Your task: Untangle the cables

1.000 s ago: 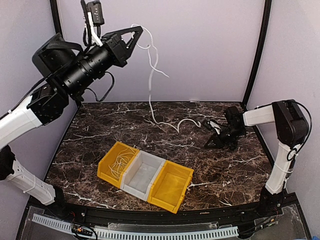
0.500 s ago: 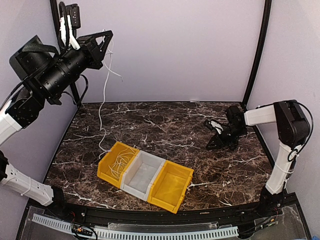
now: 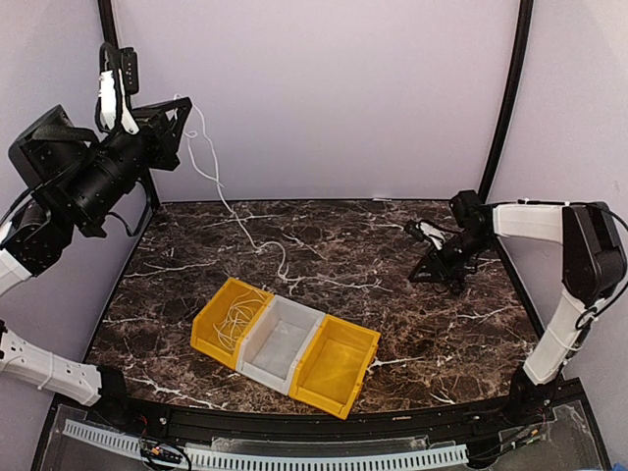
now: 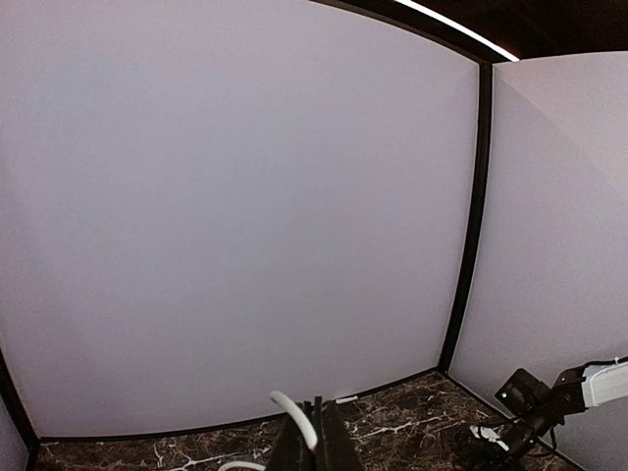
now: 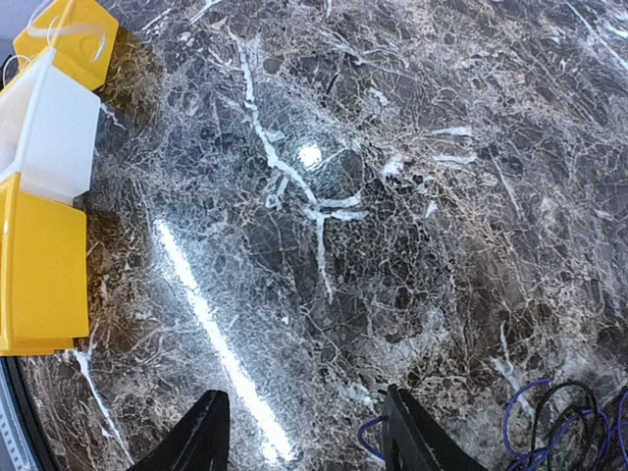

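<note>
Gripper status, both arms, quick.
Left gripper: shut on the white cable, high above the table.
Right gripper: open, holding nothing.

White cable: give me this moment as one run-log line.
left jaws: shut on white cable, raised high | cable: hangs free above table | right jaws: open, low over table

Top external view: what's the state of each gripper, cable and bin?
left gripper: shut on white cable, raised high.
right gripper: open, low over the table.
white cable: hanging from left gripper, lower end above the table.
dark cables: looped on the table near right gripper.
left yellow bin: holds white cables.
white bin: empty.
right yellow bin: empty.
</note>
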Available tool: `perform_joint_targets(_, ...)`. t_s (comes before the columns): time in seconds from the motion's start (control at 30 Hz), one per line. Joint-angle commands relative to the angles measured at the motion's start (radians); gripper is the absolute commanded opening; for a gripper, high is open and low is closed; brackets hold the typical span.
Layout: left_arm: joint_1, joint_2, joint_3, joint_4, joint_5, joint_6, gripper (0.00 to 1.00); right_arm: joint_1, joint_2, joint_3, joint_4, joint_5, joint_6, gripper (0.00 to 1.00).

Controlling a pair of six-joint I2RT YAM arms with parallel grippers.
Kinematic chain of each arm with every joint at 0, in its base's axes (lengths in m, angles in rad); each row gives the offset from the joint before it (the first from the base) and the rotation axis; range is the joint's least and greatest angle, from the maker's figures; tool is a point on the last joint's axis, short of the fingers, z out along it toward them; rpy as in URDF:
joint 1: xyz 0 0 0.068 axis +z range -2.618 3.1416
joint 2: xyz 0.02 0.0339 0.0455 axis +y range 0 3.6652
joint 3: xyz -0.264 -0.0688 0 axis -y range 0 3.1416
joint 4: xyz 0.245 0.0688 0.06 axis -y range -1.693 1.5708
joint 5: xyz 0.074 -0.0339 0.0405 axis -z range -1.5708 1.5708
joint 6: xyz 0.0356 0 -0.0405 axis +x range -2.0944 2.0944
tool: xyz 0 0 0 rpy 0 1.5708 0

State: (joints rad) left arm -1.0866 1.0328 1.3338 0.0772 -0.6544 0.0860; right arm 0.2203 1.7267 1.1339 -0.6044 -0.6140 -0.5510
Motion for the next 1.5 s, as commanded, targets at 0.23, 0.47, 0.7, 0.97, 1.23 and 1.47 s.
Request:
perform_joint_targets(0.23, -0.001, 0.012, 0.027, 0.027, -0.013, 0.059, 0.00, -0.004, -0.163, -0.021, -0.050, 0.001, -0.041, 0.59)
perform_joint_targets(0.47, -0.001, 0.053, 0.132, 0.031, 0.008, 0.134, 0.00, -0.004, -0.223, -0.153, 0.056, -0.021, -0.024, 0.60)
perform_joint_targets(0.7, -0.001, 0.116, 0.246, 0.075, -0.007, 0.305, 0.00, -0.004, -0.220, -0.230, 0.105, -0.024, -0.024, 0.61)
perform_joint_targets(0.97, -0.001, 0.155, 0.297, 0.094, 0.004, 0.347, 0.00, -0.004, -0.215, -0.238, 0.109, -0.023, -0.032, 0.62)
perform_joint_targets(1.23, -0.001, 0.077, 0.208, 0.035, -0.008, 0.199, 0.00, -0.004, -0.200, -0.233, 0.104, -0.028, -0.034, 0.62)
perform_joint_targets(1.47, -0.001, -0.110, -0.054, -0.034, -0.078, -0.029, 0.00, -0.004, -0.187, -0.234, 0.104, -0.027, -0.038, 0.63)
